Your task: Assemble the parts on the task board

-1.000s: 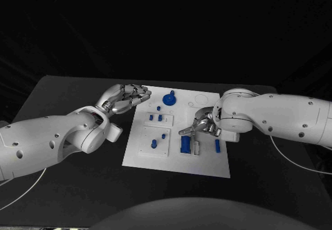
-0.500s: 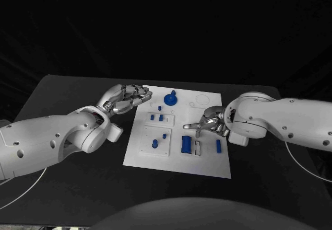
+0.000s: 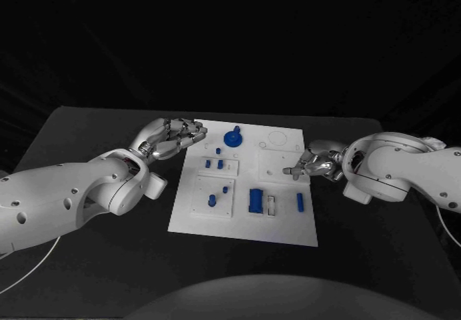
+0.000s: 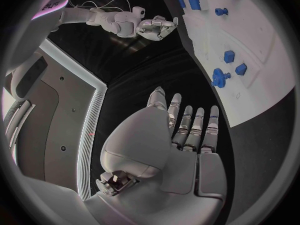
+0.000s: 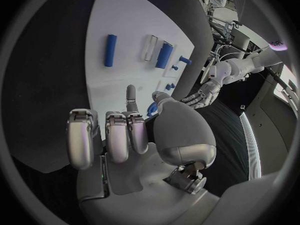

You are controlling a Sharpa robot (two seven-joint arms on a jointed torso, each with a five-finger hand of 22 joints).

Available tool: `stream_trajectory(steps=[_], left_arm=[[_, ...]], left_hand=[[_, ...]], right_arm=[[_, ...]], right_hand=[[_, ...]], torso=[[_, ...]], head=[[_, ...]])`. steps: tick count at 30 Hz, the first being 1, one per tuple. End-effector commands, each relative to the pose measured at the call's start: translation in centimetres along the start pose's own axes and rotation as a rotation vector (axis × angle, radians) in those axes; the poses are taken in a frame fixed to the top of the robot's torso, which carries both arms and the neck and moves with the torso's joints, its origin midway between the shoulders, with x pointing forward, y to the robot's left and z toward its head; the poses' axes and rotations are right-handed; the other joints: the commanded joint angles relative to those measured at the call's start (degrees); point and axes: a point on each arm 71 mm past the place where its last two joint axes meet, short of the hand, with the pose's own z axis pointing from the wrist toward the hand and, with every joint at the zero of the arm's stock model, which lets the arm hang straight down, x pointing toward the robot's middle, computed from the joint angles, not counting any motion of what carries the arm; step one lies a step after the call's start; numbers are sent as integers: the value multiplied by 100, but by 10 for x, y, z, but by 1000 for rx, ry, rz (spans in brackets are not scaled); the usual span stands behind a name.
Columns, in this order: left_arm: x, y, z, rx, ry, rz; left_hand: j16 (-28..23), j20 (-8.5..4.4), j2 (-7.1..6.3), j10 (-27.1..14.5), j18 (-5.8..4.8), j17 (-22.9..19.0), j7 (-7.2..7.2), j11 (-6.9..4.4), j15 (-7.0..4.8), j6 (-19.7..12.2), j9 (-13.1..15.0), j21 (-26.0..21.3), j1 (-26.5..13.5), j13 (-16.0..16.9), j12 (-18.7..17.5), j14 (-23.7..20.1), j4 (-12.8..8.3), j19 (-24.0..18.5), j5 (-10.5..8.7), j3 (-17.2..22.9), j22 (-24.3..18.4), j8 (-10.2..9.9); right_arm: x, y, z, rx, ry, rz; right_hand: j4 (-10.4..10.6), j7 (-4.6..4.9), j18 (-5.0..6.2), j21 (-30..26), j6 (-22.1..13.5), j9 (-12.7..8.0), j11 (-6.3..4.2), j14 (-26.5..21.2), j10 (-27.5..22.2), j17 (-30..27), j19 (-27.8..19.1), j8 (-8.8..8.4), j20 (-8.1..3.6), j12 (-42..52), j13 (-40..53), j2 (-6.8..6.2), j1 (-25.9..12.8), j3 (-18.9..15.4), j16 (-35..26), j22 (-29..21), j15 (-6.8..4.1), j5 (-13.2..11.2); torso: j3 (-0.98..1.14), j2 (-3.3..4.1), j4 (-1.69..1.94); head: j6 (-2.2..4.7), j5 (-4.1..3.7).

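dim scene, black surroundings; wrist views bend at edges.

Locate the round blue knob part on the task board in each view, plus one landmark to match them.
Head view: round blue knob at the board's far edge, near the left hand.
Left wrist view: knob beyond that hand's fingertips.
Right wrist view: a bit of blue behind the right hand; probably the knob.
Shared landmark: task board.

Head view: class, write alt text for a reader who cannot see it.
A white task board lies on a black table with small blue parts on it. The left hand is at the board's far left corner, fingers nearly straight, holding nothing; the right hand is at its right edge, also holding nothing.
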Motion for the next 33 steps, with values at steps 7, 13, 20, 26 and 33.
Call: stream_trajectory(steps=[7, 13, 20, 26, 33], left_arm=[[3, -2, 1, 12, 22, -1], [2, -2, 0, 14, 23, -2], [4, -3, 0, 21, 31, -1], [2, -2, -1, 18, 26, 3], [2, -2, 0, 15, 27, 3]], left_hand=[[49, 9, 5, 37, 75, 10, 21, 8, -7, 35, 7, 36, 71, 7, 44, 64, 4, 42, 37, -23, -5, 28], [75, 9, 12, 63, 88, 12, 28, 19, -3, 51, 9, 38, 78, 9, 53, 90, 4, 42, 40, -25, -7, 39], [103, 11, 25, 117, 108, 12, 34, 31, -1, 79, 12, 41, 91, 11, 72, 117, 5, 41, 43, -25, -10, 56], [104, 11, 25, 129, 112, 11, 36, 34, -1, 83, 12, 41, 92, 12, 76, 118, 5, 41, 42, -27, -10, 59], [106, 11, 24, 135, 114, 11, 37, 36, -1, 83, 12, 41, 92, 12, 78, 120, 5, 40, 42, -29, -11, 60]], right_arm=[[0, -23, 4, 164, 55, -169], [1, -22, 6, 179, 71, -209], [8, -21, 11, 186, 104, -241], [16, -16, 13, 176, 126, -239], [21, -15, 16, 175, 145, -230]], right_hand=[[-18, -158, -117, 135, 367, 219, -164, 608, 595, 1505, 424, 299, -137, 22, 1510, 9, 115, -60, 20, 1381, -161, -91], [-11, -233, -151, 261, 461, 465, -233, 608, 595, 1505, 485, 490, -202, 22, 1510, 32, 105, -93, 20, 1423, -225, -238], [12, -254, -189, 405, 452, 549, -249, 608, 595, 1505, 555, 533, -227, 22, 1510, 64, 81, -93, 20, 1473, -248, -303], [0, -240, -187, 396, 370, 545, -243, 608, 595, 1505, 550, 483, -236, 22, 1510, 61, 92, -89, 20, 1470, -251, -356], [-46, -183, -170, 334, 210, 452, -210, 608, 595, 1505, 519, 314, -225, 22, 1510, 54, 139, -70, 20, 1448, -226, -422]], torso=[[2, 8, 21], [-3, 1, 19], [1, 2, 12], [2, 4, 9], [-2, 5, 8]], head=[[0, -23], [0, -11], [0, -3], [0, -11], [0, -30]])
